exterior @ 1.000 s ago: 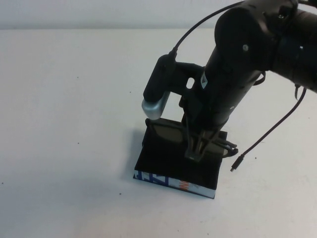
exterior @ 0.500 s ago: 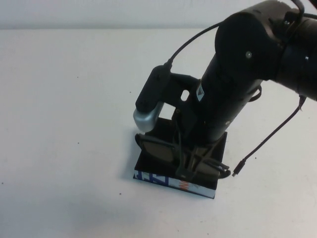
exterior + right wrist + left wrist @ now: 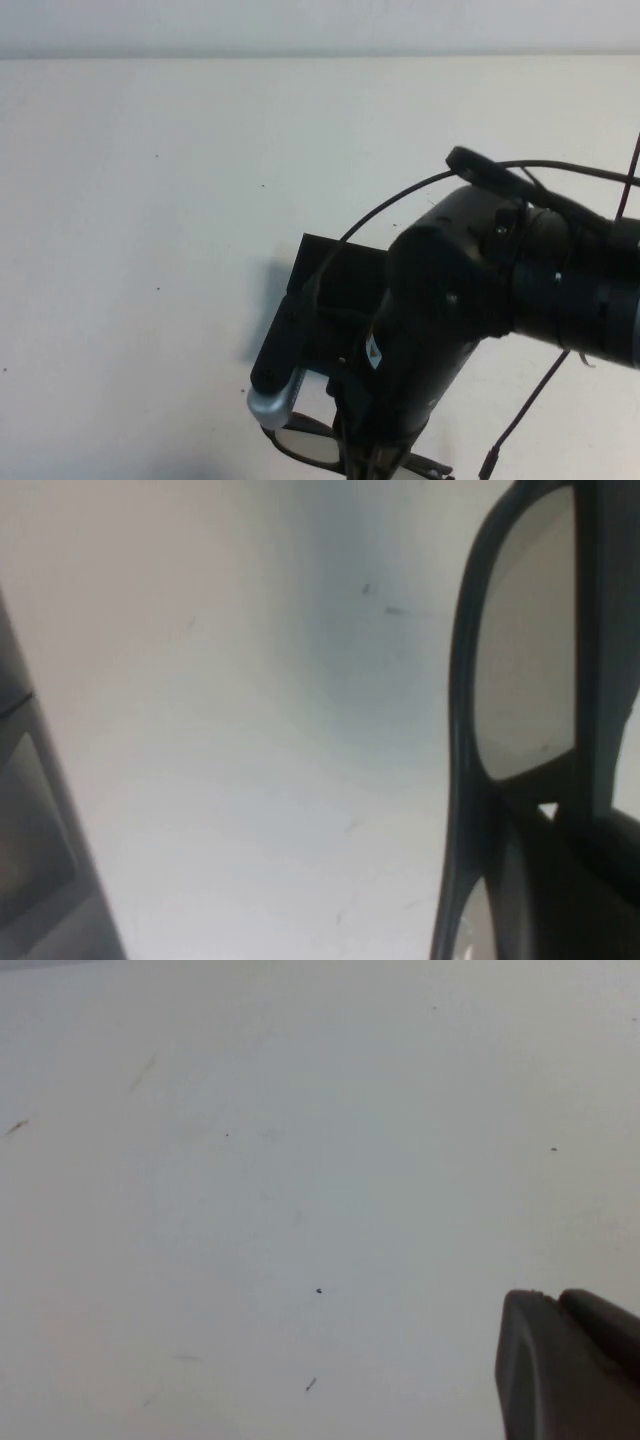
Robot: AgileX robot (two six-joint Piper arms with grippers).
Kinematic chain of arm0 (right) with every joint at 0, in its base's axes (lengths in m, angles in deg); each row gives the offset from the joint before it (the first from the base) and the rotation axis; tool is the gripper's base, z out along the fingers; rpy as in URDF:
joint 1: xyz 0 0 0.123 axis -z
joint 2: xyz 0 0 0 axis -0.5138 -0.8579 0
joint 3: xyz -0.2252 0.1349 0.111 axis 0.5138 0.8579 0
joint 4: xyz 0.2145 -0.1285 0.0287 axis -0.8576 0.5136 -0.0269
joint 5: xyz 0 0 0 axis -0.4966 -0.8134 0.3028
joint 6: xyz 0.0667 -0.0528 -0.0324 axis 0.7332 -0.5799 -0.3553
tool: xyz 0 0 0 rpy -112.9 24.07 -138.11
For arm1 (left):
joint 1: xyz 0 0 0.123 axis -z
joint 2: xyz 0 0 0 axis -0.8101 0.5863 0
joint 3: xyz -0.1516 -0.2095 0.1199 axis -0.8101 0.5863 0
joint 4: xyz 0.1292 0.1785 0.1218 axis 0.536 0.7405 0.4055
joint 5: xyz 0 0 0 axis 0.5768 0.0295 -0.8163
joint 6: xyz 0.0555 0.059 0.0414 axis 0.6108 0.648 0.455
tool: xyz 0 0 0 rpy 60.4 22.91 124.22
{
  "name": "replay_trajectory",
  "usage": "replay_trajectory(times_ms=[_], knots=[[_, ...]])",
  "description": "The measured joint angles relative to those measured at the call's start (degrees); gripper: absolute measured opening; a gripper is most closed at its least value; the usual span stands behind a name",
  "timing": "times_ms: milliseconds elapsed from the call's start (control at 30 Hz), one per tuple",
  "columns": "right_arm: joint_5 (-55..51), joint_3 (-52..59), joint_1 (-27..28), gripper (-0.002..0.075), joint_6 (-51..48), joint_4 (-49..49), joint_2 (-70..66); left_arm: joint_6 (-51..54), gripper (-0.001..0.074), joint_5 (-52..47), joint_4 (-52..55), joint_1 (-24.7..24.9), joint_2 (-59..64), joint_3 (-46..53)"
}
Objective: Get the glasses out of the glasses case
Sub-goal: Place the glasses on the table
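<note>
The right gripper (image 3: 375,465) sits at the near edge of the high view, its fingertips cut off there; in the right wrist view it is clamped on the bridge of the glasses (image 3: 520,710), dark thick-framed plastic spectacles with tinted lenses. One lens (image 3: 305,440) pokes out just left of the claw, hanging above the bare white table (image 3: 150,250). Behind the claw, on the far side and largely hidden by the arm, lies the glasses case (image 3: 335,270), a rectangular black box, apart from the spectacles. By my judgement the lift-out is done and the carry is in hand; next comes lowering them flat onto the table beside the case, then releasing. The left gripper (image 3: 570,1365) hovers over empty table, well away; whether it is wide or narrow I cannot tell.
</note>
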Motion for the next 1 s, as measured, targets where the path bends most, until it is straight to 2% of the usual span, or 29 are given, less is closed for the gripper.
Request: replay_trajectory(times_ms=[233, 600, 700, 833, 900, 1000], knots=[[13.29, 6.49, 0.00, 0.0009, 0.30, 0.24, -0.85, 0.00, -0.0005, 0.00, 0.00, 0.00, 0.00, 0.00], [15.06, 6.88, 0.00, 0.0024, 0.30, 1.64, -7.94, 0.00, -0.0005, 0.00, 0.00, 0.00, 0.00, 0.00], [15.28, 6.88, 0.00, 0.0097, 0.30, 1.73, -8.07, 0.00, -0.0005, 0.00, 0.00, 0.00, 0.00, 0.00], [15.41, 6.88, 0.00, 0.0281, 0.30, 2.25, -8.07, 0.00, -0.0005, 0.00, 0.00, 0.00, 0.00, 0.00], [15.03, 6.77, 0.00, 0.0344, 0.30, 2.39, -8.07, 0.00, -0.0005, 0.00, 0.00, 0.00, 0.00, 0.00], [12.78, 6.27, 0.00, 0.0384, 0.30, 2.62, -7.11, 0.00, -0.0005, 0.00, 0.00, 0.00, 0.00, 0.00]])
